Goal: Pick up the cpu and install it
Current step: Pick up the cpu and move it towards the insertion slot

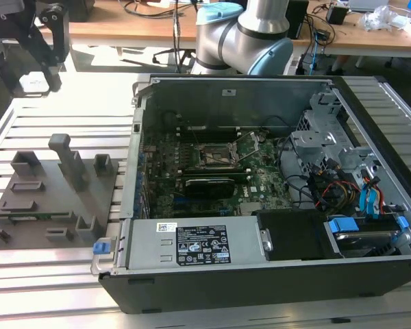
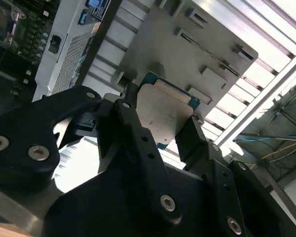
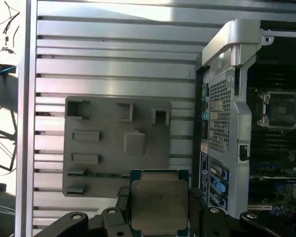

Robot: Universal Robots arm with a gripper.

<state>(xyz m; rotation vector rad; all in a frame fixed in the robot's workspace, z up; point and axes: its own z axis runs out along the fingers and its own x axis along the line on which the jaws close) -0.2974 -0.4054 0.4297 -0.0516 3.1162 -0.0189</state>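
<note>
- Second wrist view: claw [image 2: 163, 121] clamped on cpu [image 2: 164, 112], black fingers [image 2: 135, 128] pressed against two opposite edges.
- Cpu flat between the fingers, with pale metal plate and green rim showing in both wrist views.
- Held outside computer case [image 1: 260, 226], beside its port-panel wall, raised off table [image 3: 113, 64].
- Grey fixture plate [image 3: 116, 143] flat on the slatted table just beside computer case, behind cpu in both wrist views.
- Socket [image 3: 281, 109] on green board inside computer case, well apart from cpu.
- Exterior view: arm base [image 1: 243, 34] behind computer case.
</note>
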